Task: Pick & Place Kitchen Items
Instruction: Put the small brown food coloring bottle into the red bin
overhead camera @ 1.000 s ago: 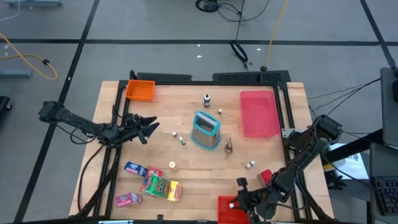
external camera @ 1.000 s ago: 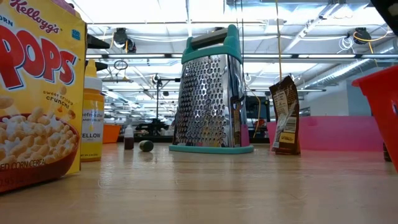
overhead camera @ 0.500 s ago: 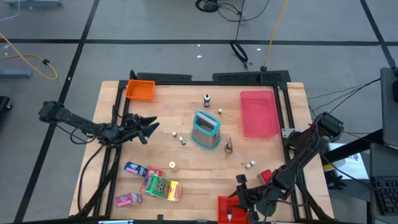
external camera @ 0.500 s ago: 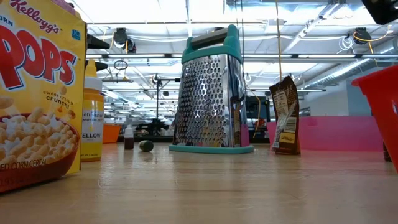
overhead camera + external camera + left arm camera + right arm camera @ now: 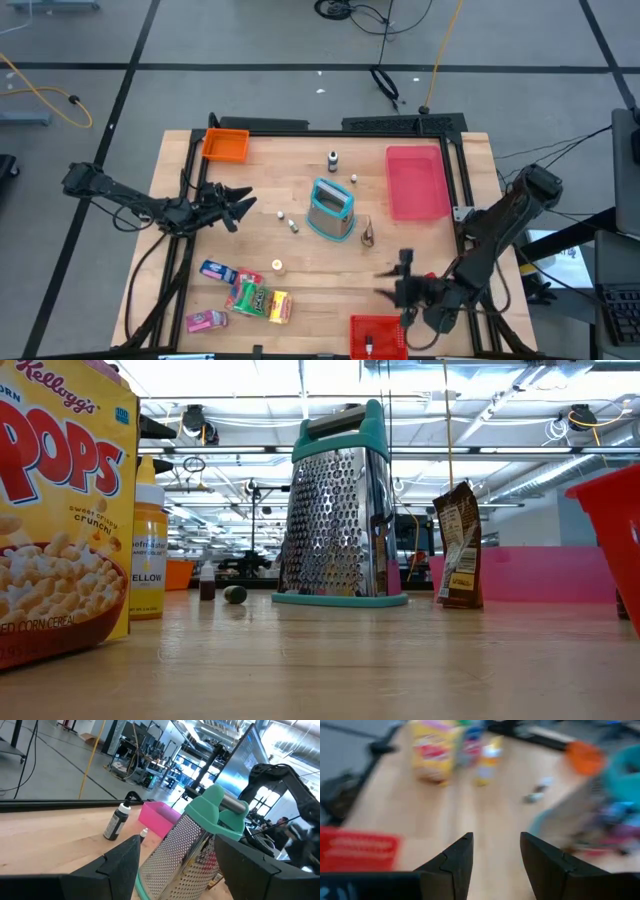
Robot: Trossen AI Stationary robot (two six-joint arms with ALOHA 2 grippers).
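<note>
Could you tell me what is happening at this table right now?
The right gripper hangs open and empty over the near edge of the table, just beyond the red bin, which has a small white item in it. The left gripper waits open at the left side. A grater stands mid-table, with snack packets, small bottles and a pink tray spread around it.

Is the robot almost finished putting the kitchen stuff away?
Not nearly. One small item lies in the red bin. The right gripper is open and empty beside it. Snack packets, little bottles and the grater are loose on the table. The left gripper waits open.
</note>
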